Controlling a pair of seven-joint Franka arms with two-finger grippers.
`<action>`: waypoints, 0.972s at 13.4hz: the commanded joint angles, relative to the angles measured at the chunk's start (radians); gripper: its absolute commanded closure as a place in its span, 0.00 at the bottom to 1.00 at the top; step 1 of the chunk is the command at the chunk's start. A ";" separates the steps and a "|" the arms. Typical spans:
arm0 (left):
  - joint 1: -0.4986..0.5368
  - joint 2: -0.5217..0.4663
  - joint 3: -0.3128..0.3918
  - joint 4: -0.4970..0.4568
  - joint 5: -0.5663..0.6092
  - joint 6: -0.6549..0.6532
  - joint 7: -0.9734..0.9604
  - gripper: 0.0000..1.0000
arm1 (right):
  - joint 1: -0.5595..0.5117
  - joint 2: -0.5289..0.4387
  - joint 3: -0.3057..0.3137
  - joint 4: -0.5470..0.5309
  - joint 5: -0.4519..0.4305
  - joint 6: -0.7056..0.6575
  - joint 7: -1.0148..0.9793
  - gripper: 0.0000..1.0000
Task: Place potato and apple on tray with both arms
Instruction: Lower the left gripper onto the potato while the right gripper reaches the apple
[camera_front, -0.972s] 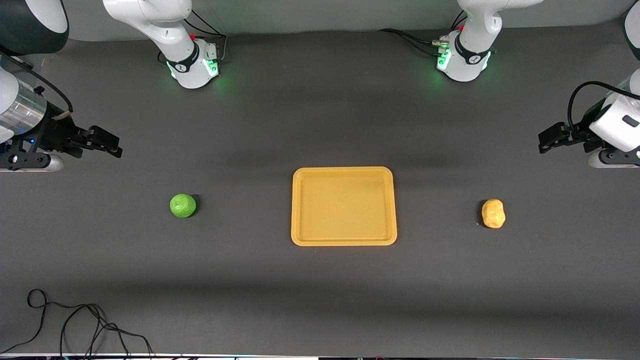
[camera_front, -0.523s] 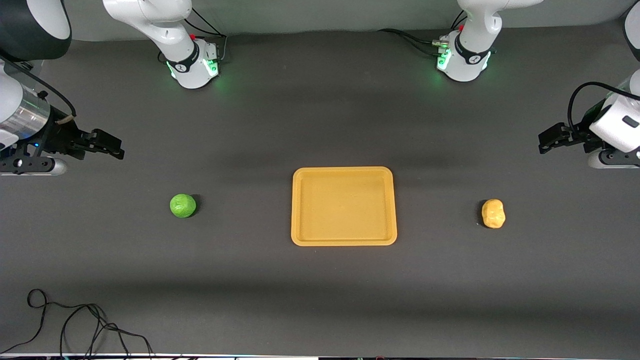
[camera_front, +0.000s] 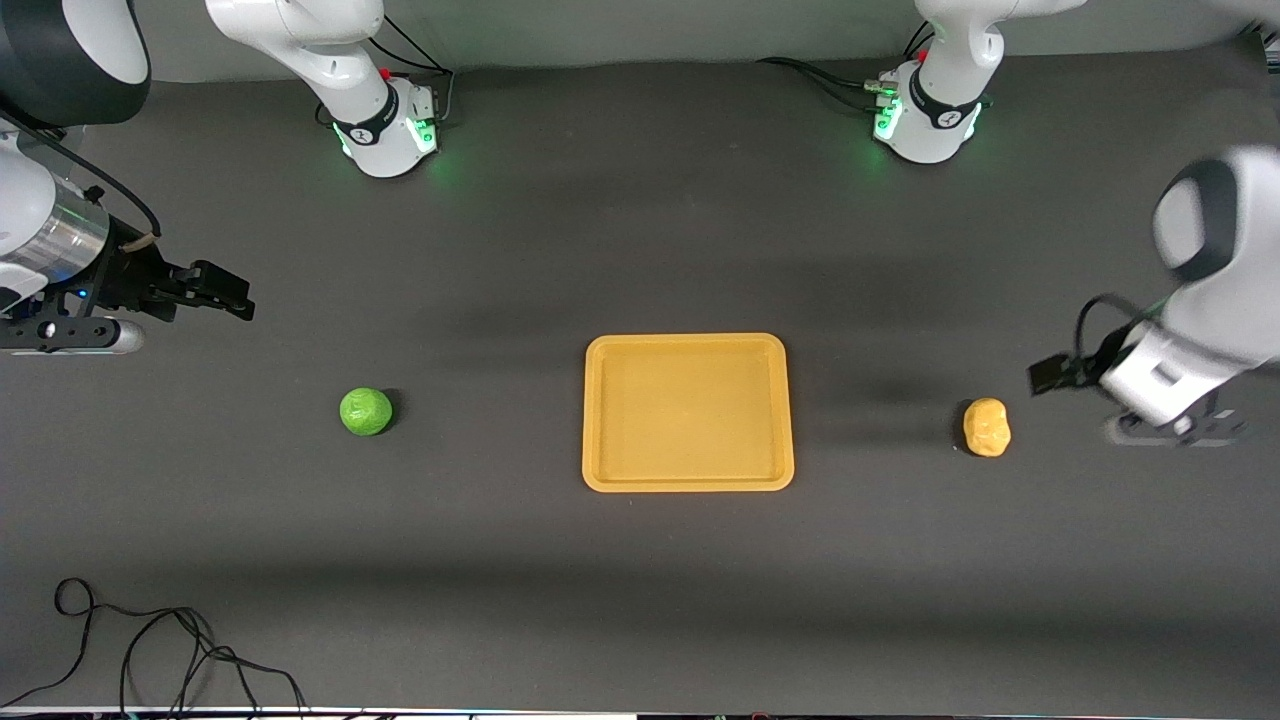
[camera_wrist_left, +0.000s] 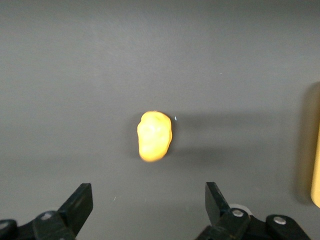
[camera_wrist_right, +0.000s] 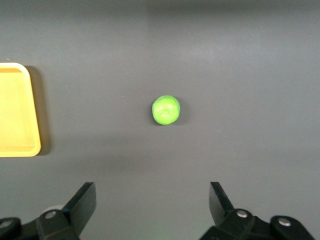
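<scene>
Worktop (camera_front: 640, 600): dark grey, flat. The tray (camera_front: 688, 412) sits about midway between my two arms' ends, flat on the surface, nothing in it. In the right wrist view two rounded corners of the tray (camera_wrist_right: 17, 110) show at the frame edge; in the left wrist view only a thin yellow sliver of its rim (camera_wrist_left: 315, 165) is visible.

The apple (camera_front: 366, 411) rests on the worktop toward my right arm's end, well apart from the tray, roughly as near the front camera as the tray's middle. The right wrist view has the apple (camera_wrist_right: 165, 109) ahead of the fingers, untouched.

The potato (camera_front: 987, 427) lies on the worktop toward my left arm's end, also well apart from the tray and about level with the apple. The left wrist view has the potato (camera_wrist_left: 154, 135) ahead of the fingers, long axis upright in that frame, its shadow falling toward the tray side.

My left tool (camera_front: 1050, 375) is in the air over bare worktop just beside the potato, on the side away from the tray. Fingers (camera_wrist_left: 80, 202) spread wide, holding nothing; no contact with the potato.

My right tool (camera_front: 225, 295) hangs over bare worktop near the right arm's end, apart from the apple. Fingers (camera_wrist_right: 85, 200) likewise spread wide, holding nothing.

A loose black cable (camera_front: 150, 650) lies on the worktop at the corner nearest the front camera, right arm's end.
</scene>
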 joint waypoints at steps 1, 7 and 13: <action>0.001 0.113 -0.002 -0.009 0.006 0.082 0.017 0.00 | 0.012 0.033 0.007 -0.009 -0.053 0.034 -0.015 0.00; -0.010 0.261 -0.001 -0.047 0.063 0.226 0.017 0.00 | 0.000 0.172 -0.007 -0.163 -0.058 0.305 -0.029 0.00; -0.015 0.267 -0.002 -0.079 0.063 0.282 -0.006 0.37 | 0.000 0.271 -0.031 -0.413 -0.058 0.716 -0.032 0.00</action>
